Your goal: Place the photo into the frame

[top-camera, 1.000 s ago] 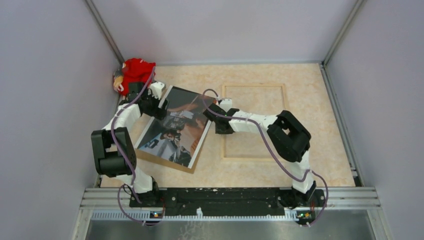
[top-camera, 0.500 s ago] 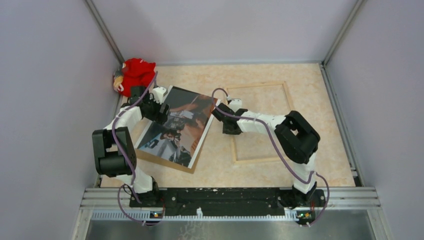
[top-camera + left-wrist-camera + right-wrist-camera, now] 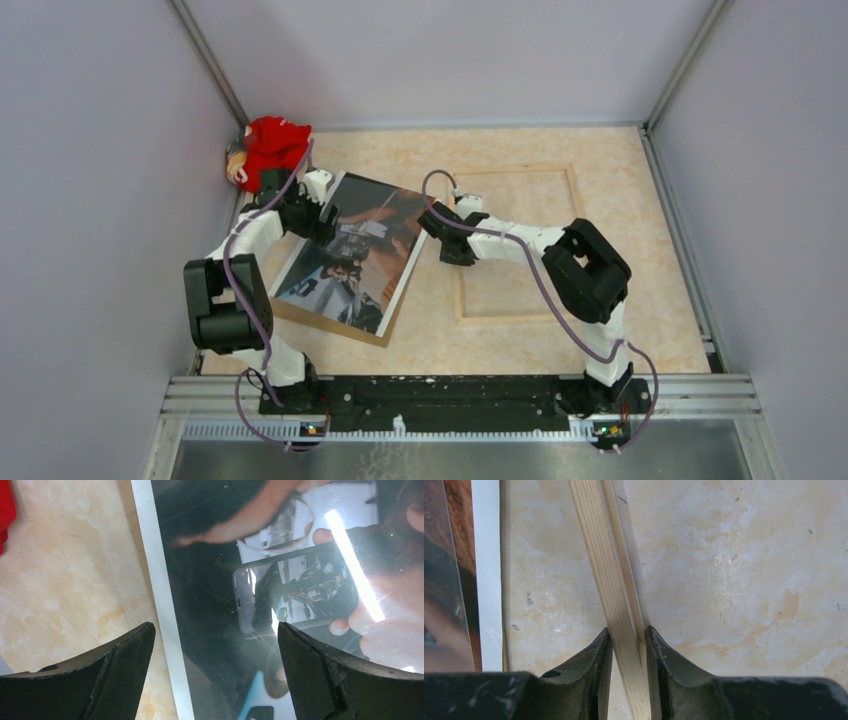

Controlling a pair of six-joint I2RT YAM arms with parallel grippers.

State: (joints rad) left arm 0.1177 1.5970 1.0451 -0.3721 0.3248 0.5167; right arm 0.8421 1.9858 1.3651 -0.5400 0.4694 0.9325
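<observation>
The photo (image 3: 350,260), a glossy dark print with a white border, lies tilted on a brown board at the table's left. My left gripper (image 3: 323,215) hovers open over its upper left edge; in the left wrist view the photo (image 3: 280,580) fills the space between the wide-spread fingers of that gripper (image 3: 215,645). The frame (image 3: 510,172) lies pale wood side up to the right of the photo, slightly skewed. My right gripper (image 3: 450,245) is on its left rail. In the right wrist view, the right gripper (image 3: 629,640) pinches the frame's (image 3: 604,555) wooden rail, beside the photo's (image 3: 486,555) white border.
A red cloth toy (image 3: 272,145) lies in the far left corner behind the left wrist. The brown backing board (image 3: 330,325) sticks out under the photo's near edge. Grey walls close in the table on three sides.
The frame has swung askew, its near end shifted right, with the right gripper on its left rail. The right jaws have narrowed onto the rail. The left gripper edged slightly right over the photo.
</observation>
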